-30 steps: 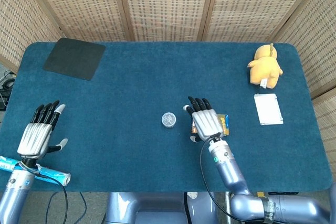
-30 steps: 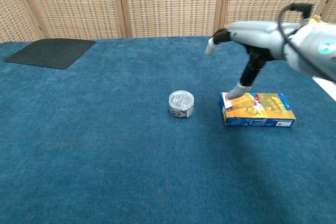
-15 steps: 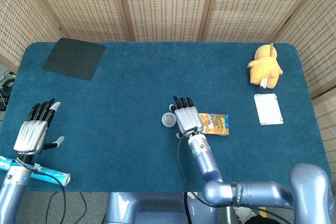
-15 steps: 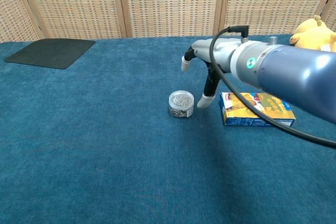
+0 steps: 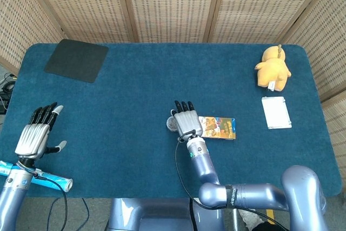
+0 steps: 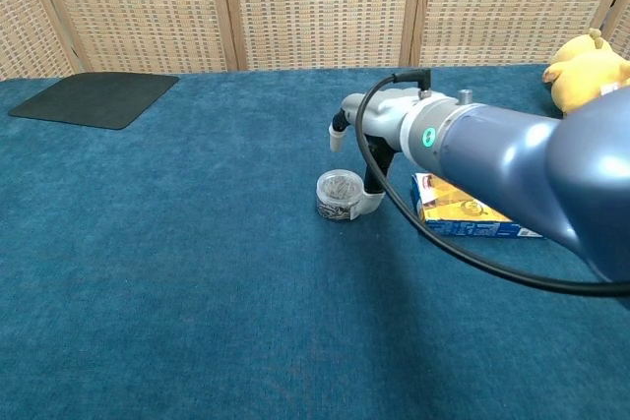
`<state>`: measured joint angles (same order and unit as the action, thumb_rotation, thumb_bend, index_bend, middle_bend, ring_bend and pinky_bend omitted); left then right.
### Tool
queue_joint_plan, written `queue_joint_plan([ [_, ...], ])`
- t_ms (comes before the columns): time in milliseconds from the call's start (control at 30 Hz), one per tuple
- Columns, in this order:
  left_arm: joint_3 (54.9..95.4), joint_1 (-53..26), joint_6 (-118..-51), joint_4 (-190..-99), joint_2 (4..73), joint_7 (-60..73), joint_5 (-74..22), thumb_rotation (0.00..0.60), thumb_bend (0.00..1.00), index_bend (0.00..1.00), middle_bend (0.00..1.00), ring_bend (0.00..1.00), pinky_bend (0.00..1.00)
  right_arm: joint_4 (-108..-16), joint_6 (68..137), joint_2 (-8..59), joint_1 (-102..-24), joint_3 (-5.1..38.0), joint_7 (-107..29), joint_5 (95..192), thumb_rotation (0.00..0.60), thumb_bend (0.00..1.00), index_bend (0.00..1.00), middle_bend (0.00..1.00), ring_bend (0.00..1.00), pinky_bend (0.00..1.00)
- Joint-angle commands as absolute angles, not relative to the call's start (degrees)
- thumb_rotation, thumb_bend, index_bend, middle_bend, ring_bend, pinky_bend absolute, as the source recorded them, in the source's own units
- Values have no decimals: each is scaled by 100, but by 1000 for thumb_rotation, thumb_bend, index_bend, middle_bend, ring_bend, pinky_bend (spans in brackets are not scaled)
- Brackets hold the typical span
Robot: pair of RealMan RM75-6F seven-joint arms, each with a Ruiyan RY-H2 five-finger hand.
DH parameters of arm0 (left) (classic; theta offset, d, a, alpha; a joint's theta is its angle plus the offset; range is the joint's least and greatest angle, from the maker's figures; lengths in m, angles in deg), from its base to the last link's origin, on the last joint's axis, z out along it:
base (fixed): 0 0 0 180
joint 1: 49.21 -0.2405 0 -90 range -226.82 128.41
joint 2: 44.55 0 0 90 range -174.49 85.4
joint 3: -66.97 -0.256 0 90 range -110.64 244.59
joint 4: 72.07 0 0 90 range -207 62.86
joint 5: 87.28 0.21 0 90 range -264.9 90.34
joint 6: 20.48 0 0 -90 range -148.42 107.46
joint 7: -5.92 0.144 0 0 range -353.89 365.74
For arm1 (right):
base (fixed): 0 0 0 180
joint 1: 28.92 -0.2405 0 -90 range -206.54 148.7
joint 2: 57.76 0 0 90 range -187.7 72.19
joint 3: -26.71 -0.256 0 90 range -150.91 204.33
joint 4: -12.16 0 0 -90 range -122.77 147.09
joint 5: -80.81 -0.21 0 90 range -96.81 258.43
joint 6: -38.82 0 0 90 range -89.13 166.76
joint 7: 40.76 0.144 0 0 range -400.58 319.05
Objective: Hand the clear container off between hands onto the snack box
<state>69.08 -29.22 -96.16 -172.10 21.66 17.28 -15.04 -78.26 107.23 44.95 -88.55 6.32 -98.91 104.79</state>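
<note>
— What's on the desk (image 5: pixel 135 90) in front of you, counted out?

— One clear container (image 6: pixel 340 194), round and lidded, standing upright near the middle of the blue desk. One snack box (image 5: pixel 218 127), lying flat just to the right of it. One dark mat (image 5: pixel 77 59) at the far left corner, one yellow plush toy (image 5: pixel 273 67) at the far right, and one small white card (image 5: pixel 276 112) lying near the toy. Then my two hands.

— Where are your hands?

— My right hand (image 5: pixel 185 120) is over the container, its fingers spread and pointing away from me. In the chest view one fingertip (image 6: pixel 368 203) curls down beside the container's right side, very near it or touching; I can't tell which. Nothing is gripped, so that hand is empty with the fingers apart. My left hand (image 5: pixel 37 133) hangs at the desk's near left edge, fingers spread, holding nothing, well apart from the container and the box.

— What has changed over the last second?

— A second ago my right hand lay over the snack box with a fingertip down on its left end. Half a second ago it was between the box and the container. It has come further left since, and the box shows almost whole again. The container and the box have not moved. My left hand has barely shifted.
</note>
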Motion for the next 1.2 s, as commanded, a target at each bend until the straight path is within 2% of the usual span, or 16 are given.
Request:
queue_joint_plan([
  [33,6938,-2927,-9560,-17184,2166,1706,-1526,600,238,0,0,0,0,-7656,10643,4586,-8992,590,-9944,10355,600,0,250,0,0,6],
  [767,7119,-2908,-9136,-16974,2187,1534,-1695,600,240,0,0,0,0,-6466,10105,5082,-9456,575,-9924,9916,600,0,253,0,0,7],
  [1033,7151,-2887,-8986,-16940,2195,1548,-1782,600,239,0,0,0,0,-6033,9939,5261,-9539,658,-9979,9798,600,2,283,0,0,14],
  [1100,7155,-2886,-8971,-16937,2194,1541,-1778,600,239,0,0,0,0,-5959,9928,5298,-9550,660,-9966,9812,600,3,144,0,0,26],
  [1133,7157,-2884,-8955,-16933,2195,1537,-1780,600,239,0,0,0,0,-5918,9916,5318,-9552,659,-9949,9824,600,3,145,0,0,33],
  [1167,7159,-2885,-8946,-16929,2196,1534,-1783,600,238,0,0,0,0,-5893,9914,5332,-9552,656,-9935,9835,600,4,186,0,0,37],
  [1200,7162,-2884,-8934,-16924,2197,1540,-1794,600,238,0,0,0,0,-5868,9917,5345,-9552,660,-9929,9844,600,4,328,0,0,42],
])
